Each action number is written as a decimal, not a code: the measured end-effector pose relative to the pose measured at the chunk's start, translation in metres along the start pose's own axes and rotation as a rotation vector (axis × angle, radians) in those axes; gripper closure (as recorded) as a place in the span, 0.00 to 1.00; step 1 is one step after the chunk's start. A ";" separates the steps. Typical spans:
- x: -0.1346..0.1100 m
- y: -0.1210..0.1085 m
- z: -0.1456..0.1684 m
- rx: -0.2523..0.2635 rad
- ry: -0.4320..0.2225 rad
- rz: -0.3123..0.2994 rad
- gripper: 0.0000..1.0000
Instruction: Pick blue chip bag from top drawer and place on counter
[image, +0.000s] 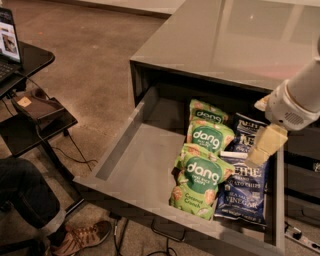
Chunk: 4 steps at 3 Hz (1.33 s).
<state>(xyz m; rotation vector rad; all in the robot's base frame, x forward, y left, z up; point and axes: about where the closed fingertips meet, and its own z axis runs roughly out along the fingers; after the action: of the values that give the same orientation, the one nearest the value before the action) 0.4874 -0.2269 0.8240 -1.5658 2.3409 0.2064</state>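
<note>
The top drawer (120, 150) stands pulled open under the glossy grey counter (225, 35). Inside, along its right side, lie two dark blue chip bags with white lettering, one at the front (243, 187) and one behind it (246, 134). Three green "dang" bags (200, 180) lie to their left. My gripper (265, 145), cream-coloured on a white wrist, hangs over the drawer's right side, just above the blue bags and partly covering them. It holds nothing that I can see.
A small black side table (30, 120) with a laptop (7, 40) stands at the left. A person's leg and shoe (80, 237) are at the bottom left. Darker narrow drawers (300, 170) sit to the right of the open drawer. Cables lie on the floor.
</note>
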 end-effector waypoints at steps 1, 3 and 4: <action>0.026 0.002 0.013 -0.008 -0.016 0.067 0.00; 0.036 0.005 0.045 -0.040 -0.033 0.106 0.00; 0.054 0.010 0.082 -0.021 -0.045 0.157 0.00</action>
<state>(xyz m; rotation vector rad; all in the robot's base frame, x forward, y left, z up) 0.4746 -0.2462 0.7287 -1.3727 2.4346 0.2989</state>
